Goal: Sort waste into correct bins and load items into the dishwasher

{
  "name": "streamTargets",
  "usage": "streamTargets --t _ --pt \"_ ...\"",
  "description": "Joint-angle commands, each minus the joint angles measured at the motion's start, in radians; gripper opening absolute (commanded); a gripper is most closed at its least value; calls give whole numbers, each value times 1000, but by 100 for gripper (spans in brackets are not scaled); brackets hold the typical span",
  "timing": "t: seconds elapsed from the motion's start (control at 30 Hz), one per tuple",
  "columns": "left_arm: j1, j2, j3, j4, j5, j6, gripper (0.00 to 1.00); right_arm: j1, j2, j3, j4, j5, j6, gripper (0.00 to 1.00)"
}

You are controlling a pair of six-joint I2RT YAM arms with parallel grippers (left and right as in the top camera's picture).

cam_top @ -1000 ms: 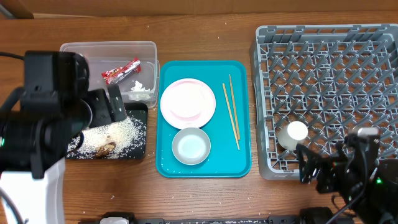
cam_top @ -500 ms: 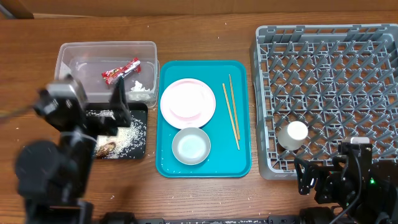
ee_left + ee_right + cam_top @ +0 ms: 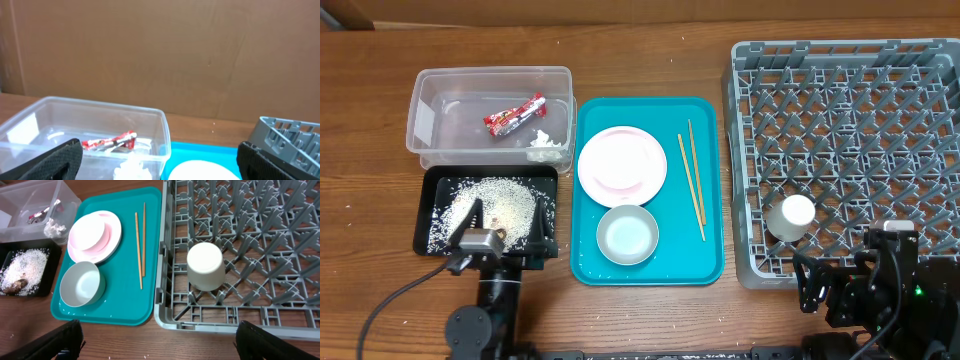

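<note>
Two thin wooden chopsticks (image 3: 692, 178) lie side by side on the right part of a teal tray (image 3: 705, 260). Their long axes run from the far edge toward the near edge, and the left stick reaches closer to the near edge. Left of them on the same tray sits the round pale pink-white plate (image 3: 622, 165), with the white bowl (image 3: 627, 234) just in front of it, mouth up. The small white cup (image 3: 790, 218) leans among the pegs in the near left part of the grey dish rack (image 3: 840, 100), its closed end uppermost. In the clear tub (image 3: 425, 110), the crinkled red wrapper (image 3: 515, 114) lies on a diagonal, pointing from near left to far right, and the crumpled white tissue (image 3: 548, 143) is bunched in the near right corner. White rice (image 3: 500, 190) is scattered over the black tray (image 3: 428, 205), with a brown scrap (image 3: 15, 284) among the grains. The left gripper (image 3: 507, 210) hovers over that tray's near half, fingers spread wide and empty. The right gripper (image 3: 160, 332) hangs at the rack's near edge, fingers also spread wide, holding nothing.
</note>
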State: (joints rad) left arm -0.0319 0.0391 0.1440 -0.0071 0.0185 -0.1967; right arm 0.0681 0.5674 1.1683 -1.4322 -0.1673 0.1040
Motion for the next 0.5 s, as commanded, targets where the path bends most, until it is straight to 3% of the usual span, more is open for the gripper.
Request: streamTargets --t 0.0,0.03,0.27,0.47 --pt "6 -36 -98 67 26 -21 100 8 -2 3 5 9 0 100" --pt "6 -37 -143 100 39 -21 100 8 -2 3 5 9 0 100" --pt "6 -35 -139 -67 34 -21 100 8 -2 3 5 9 0 100" --pt "6 -28 -139 -67 30 -21 100 8 -2 3 5 9 0 100"
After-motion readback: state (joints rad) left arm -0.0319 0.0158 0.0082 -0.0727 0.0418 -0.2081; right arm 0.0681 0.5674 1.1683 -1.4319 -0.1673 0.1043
